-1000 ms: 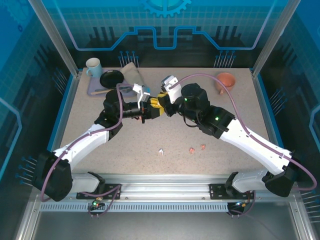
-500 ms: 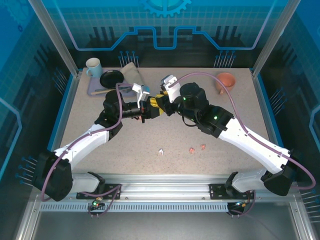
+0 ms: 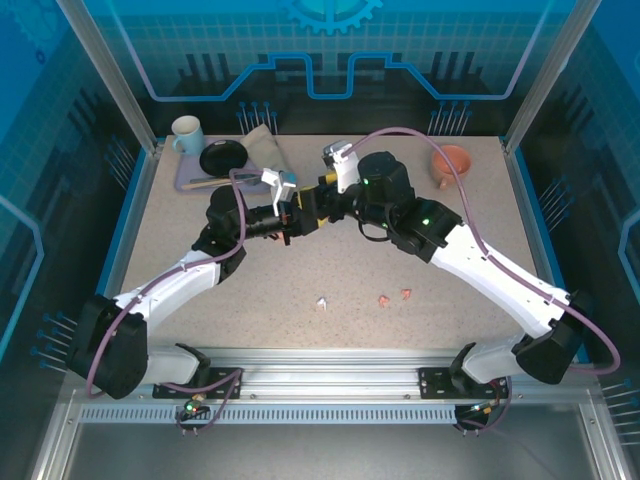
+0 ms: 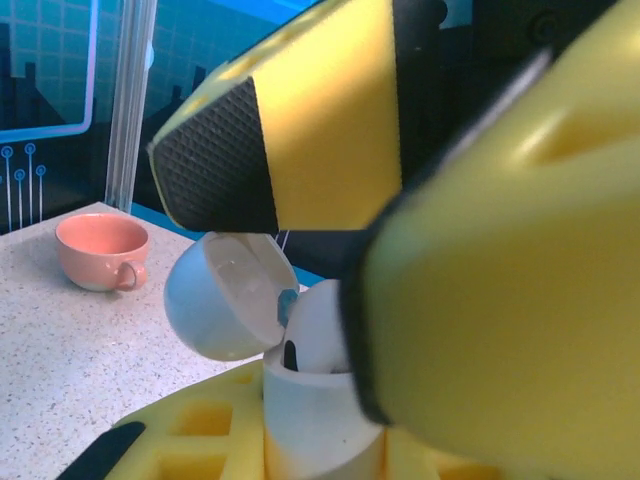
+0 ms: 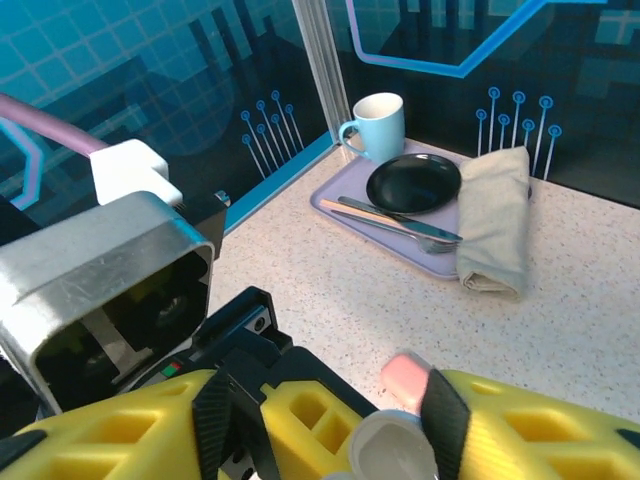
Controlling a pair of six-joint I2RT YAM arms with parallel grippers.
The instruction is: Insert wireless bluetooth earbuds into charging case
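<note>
My left gripper (image 3: 297, 216) is shut on the white charging case (image 4: 318, 420), holding it upright above the table's middle. The lid (image 4: 215, 300) of the case stands open, tipped to the left. One white earbud (image 4: 320, 325) sits in the case's mouth. My right gripper (image 3: 318, 203) meets the left one head-on and is open, its yellow fingers (image 4: 320, 120) standing above and to the right of the case. In the right wrist view the right gripper (image 5: 330, 425) straddles the lid (image 5: 395, 450). On the table lie a white earbud (image 3: 322, 302) and two pink earbuds (image 3: 385, 299), (image 3: 406, 294).
A pink rounded thing (image 5: 405, 378) shows just beyond the lid. At the back left a lilac tray (image 3: 190, 180) carries a mug (image 5: 375, 125), a black plate (image 5: 413, 182), cutlery and a folded cloth (image 5: 495, 215). A pink cup (image 3: 452, 160) stands back right.
My right gripper has opened and its arm has shifted slightly left and back. The left gripper has kept its hold on the case and stayed where it was.
</note>
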